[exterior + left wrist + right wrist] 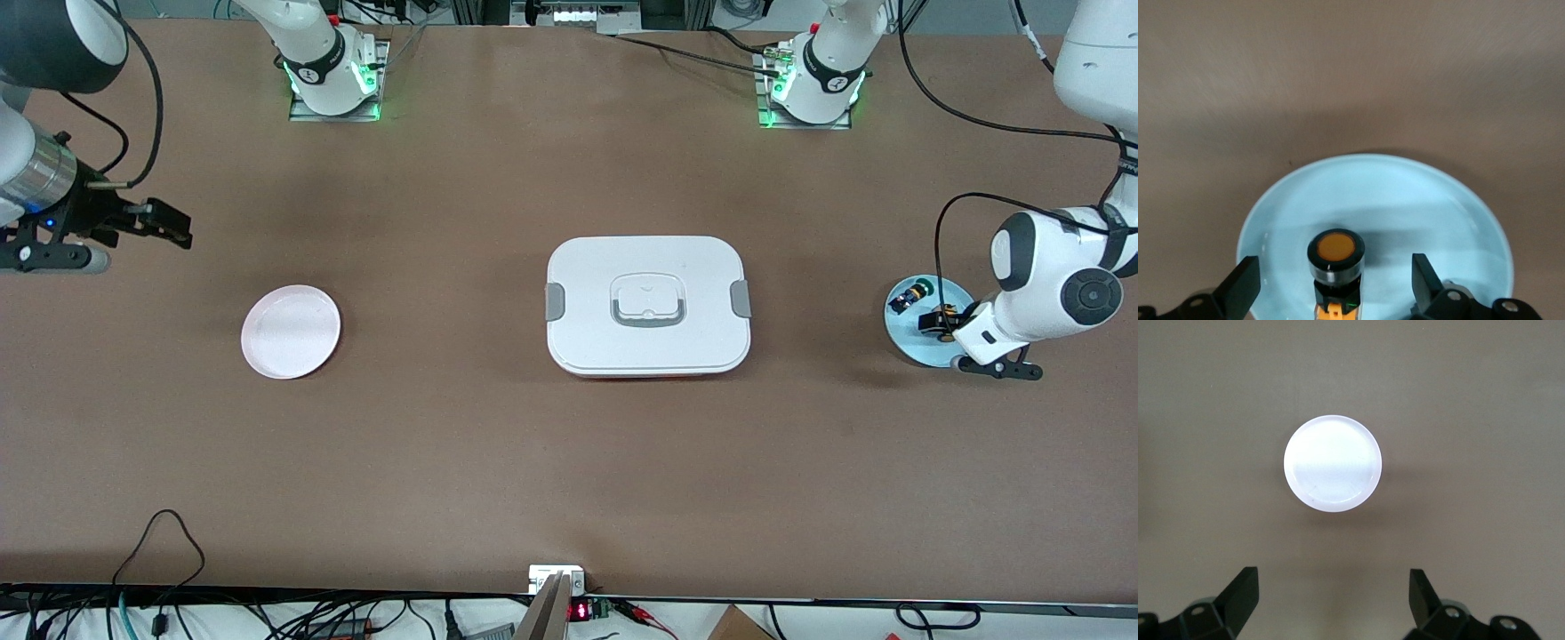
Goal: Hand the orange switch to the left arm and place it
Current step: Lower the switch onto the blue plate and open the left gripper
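Note:
The orange switch point(935, 319) stands on a light blue plate point(907, 333) at the left arm's end of the table. In the left wrist view the switch point(1335, 256) shows its round orange face, on the plate point(1418, 200). My left gripper point(949, 331) is down at the plate and open, one finger on each side of the switch with a gap on both sides point(1333, 288). The white box point(647, 305) sits in the middle of the table. My right gripper point(167, 224) is open and empty over bare table at the right arm's end, and it also shows in the right wrist view point(1333, 597).
A small part with a green cap point(912, 294) lies on the blue plate too, beside the switch. A pale pink round plate point(291, 332) lies toward the right arm's end and also shows in the right wrist view point(1332, 463). Cables run along the table's near edge.

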Robot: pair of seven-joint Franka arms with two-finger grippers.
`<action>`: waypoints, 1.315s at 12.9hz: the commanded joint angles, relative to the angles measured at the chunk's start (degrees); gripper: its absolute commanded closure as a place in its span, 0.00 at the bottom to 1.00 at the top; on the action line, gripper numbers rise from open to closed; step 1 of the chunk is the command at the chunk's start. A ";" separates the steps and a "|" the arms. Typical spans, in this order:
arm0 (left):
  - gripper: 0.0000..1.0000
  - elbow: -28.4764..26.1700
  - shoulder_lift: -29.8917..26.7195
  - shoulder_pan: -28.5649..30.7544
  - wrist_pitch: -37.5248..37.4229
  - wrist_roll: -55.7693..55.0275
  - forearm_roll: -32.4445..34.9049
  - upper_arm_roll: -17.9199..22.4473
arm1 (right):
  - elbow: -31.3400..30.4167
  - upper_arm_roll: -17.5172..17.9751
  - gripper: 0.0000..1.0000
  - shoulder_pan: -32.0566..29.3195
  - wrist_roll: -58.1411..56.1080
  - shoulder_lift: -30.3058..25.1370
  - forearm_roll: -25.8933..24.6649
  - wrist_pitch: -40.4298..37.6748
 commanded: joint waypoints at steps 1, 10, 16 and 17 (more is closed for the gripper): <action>0.00 4.69 -7.76 -3.43 -10.82 0.76 -6.38 0.06 | -1.21 0.10 0.00 -0.10 -0.68 -2.49 1.07 -1.98; 0.00 11.93 -26.31 -19.33 -29.93 -5.22 -9.05 4.87 | 3.71 0.36 0.00 -0.01 -1.82 -0.82 0.98 -3.04; 0.00 16.06 -29.31 -22.77 -37.94 -5.22 -15.01 7.44 | 3.80 0.53 0.00 0.08 -1.47 -0.82 1.07 -3.04; 0.00 15.89 -29.31 -22.69 -38.20 -5.22 -16.59 7.79 | 3.80 0.53 0.00 0.08 -1.47 -0.82 1.16 -3.04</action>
